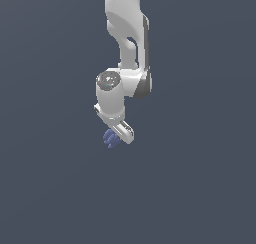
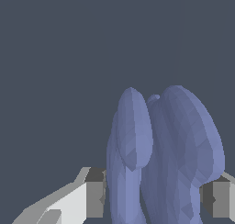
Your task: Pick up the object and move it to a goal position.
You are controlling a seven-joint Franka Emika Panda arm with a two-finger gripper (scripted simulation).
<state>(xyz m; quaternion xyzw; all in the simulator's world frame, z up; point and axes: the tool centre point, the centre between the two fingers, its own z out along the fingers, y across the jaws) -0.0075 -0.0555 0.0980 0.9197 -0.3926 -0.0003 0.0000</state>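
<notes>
Gripper [image 2: 153, 198] is clamped on the blue-violet banana-like cluster [image 2: 160, 159]: the cluster sits between the two fingers, each pad [image 2: 95, 199] touching its side. In the exterior view the cluster [image 1: 110, 138] hangs under the white hand. Judged step: grasp made, carry to goal is next. No goal marker visible, nothing else around, no obstruction. Keep grip firm; lumpy lobes could slip.
</notes>
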